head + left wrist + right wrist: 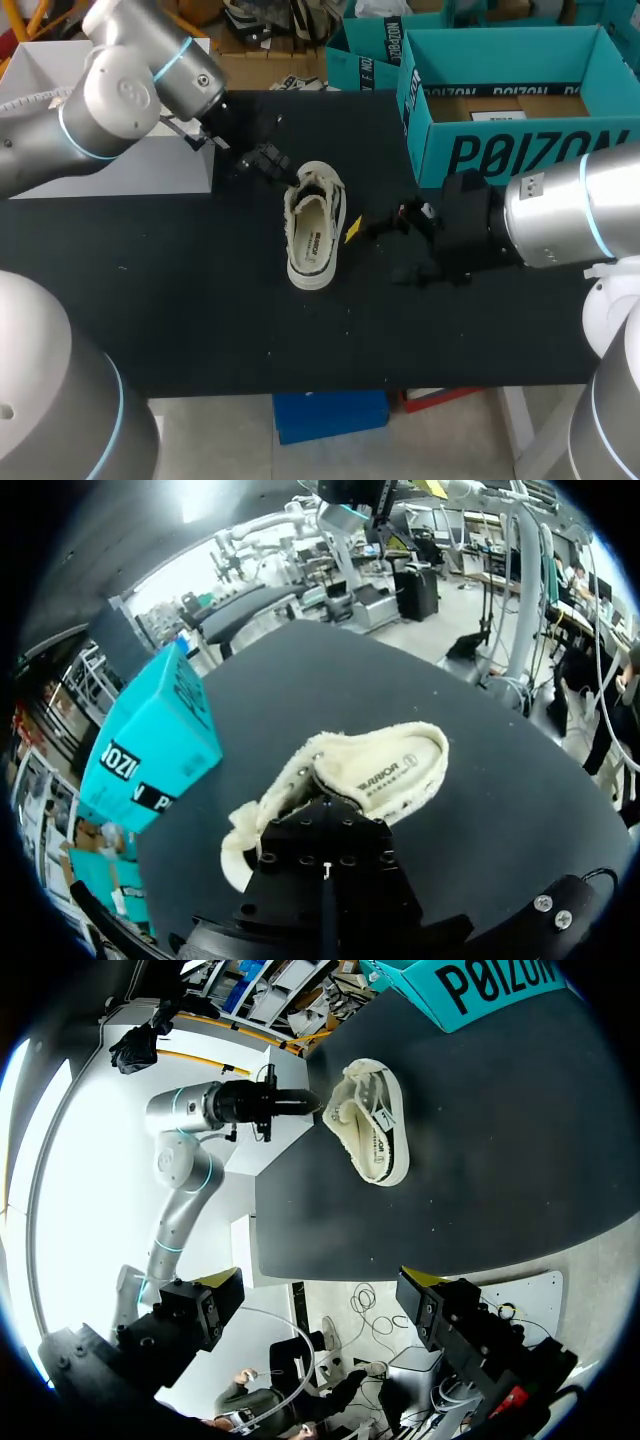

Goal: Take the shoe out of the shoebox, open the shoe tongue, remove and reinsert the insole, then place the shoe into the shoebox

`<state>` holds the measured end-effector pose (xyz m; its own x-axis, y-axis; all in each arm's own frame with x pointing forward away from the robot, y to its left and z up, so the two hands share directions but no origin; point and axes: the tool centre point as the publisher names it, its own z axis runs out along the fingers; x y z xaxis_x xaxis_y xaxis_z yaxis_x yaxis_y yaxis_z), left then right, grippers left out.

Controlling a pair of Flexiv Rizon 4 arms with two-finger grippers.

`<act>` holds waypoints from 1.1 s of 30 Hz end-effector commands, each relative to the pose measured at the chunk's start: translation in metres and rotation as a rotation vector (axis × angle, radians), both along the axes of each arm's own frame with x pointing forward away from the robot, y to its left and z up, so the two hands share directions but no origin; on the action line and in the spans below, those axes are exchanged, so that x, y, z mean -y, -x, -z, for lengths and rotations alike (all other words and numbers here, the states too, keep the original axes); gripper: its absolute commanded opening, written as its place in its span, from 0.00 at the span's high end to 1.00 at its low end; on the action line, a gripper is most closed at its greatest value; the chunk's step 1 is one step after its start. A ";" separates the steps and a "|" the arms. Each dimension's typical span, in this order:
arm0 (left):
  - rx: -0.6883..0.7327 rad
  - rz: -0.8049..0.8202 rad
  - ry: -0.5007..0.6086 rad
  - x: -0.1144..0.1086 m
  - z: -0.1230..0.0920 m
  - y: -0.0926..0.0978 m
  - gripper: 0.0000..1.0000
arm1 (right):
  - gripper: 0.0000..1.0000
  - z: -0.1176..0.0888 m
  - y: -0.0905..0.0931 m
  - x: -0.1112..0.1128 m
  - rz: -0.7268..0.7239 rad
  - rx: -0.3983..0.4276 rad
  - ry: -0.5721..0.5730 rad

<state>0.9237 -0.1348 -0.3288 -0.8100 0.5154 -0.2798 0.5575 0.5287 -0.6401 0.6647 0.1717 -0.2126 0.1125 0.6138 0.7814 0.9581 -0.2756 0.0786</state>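
Cream low-top canvas shoe (315,225) lies mid-frame on the black table (180,300). Left gripper (272,163) meets its upper end, but I cannot tell whether it grips. Right gripper (320,1280) has its jaws wide and empty.

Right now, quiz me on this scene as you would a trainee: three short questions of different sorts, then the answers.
1. True or false: the shoe lies inside the teal shoebox.
2. Multiple choice: where is the left gripper?
A. At the end of the shoe nearest the left arm
B. Inside the shoebox
C. Out over the table's front edge
3. Fill in the blank: the right gripper, off to the shoe's side, has its fingers ____ with nothing between them.

Key: 1 false, because the shoe sits sole-down on the black table, outside the box; 2 A; 3 open.
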 end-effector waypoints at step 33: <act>-0.121 -0.436 0.103 -0.187 -0.071 0.092 0.18 | 0.00 0.000 0.000 0.000 -0.001 -0.001 0.001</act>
